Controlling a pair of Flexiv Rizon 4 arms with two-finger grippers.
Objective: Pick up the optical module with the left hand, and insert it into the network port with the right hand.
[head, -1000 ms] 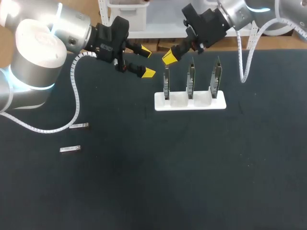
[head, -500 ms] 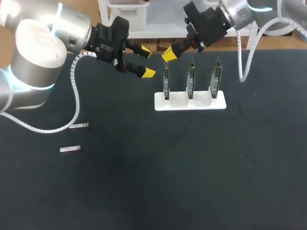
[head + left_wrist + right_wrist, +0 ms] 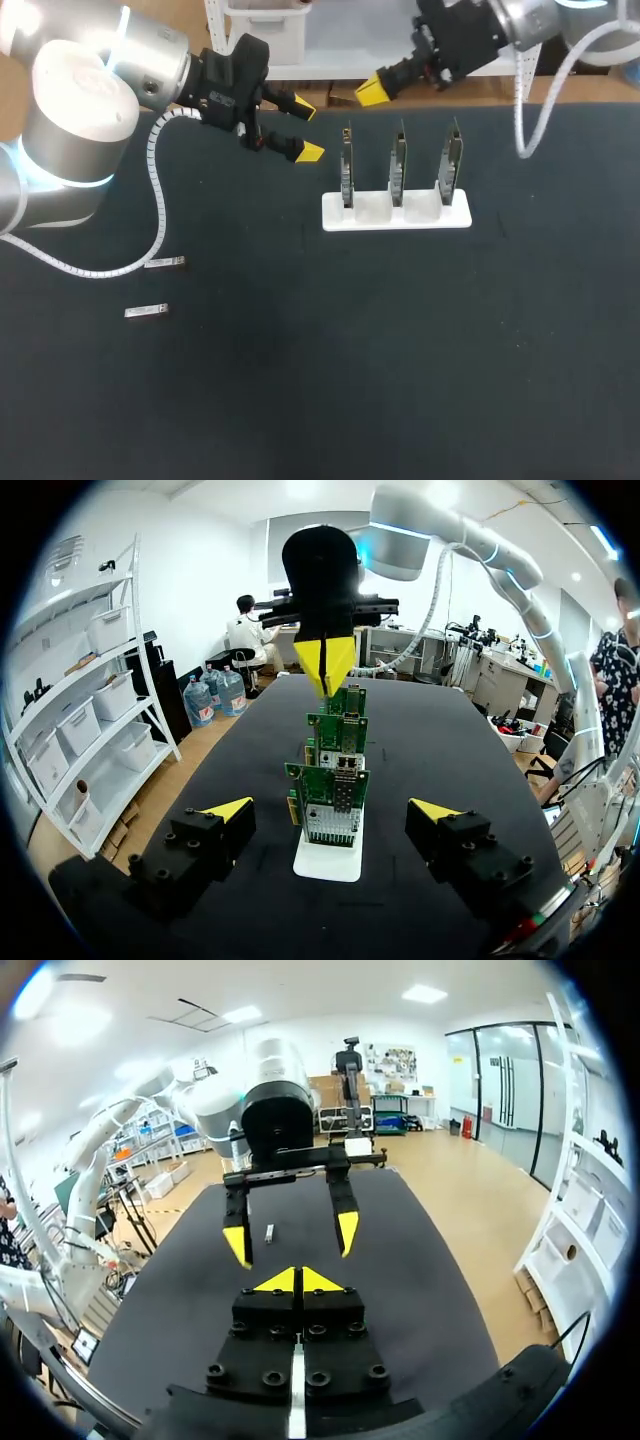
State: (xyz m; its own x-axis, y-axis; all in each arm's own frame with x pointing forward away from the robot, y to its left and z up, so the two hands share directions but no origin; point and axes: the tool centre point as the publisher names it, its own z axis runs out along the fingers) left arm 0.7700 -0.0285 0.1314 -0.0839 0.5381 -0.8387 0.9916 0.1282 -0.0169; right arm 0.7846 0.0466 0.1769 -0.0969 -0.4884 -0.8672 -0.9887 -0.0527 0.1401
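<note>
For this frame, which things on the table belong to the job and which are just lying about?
Job: two optical modules; three network cards in the white stand; left gripper, open; right gripper, shut.
Lying about: nothing.

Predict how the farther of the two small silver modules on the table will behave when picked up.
The module looks like a rigid metal bar, so it probably won't bend. Small and slim, it is likely light. It lies flat on the table, so it should slide rather than roll if nudged.
</note>
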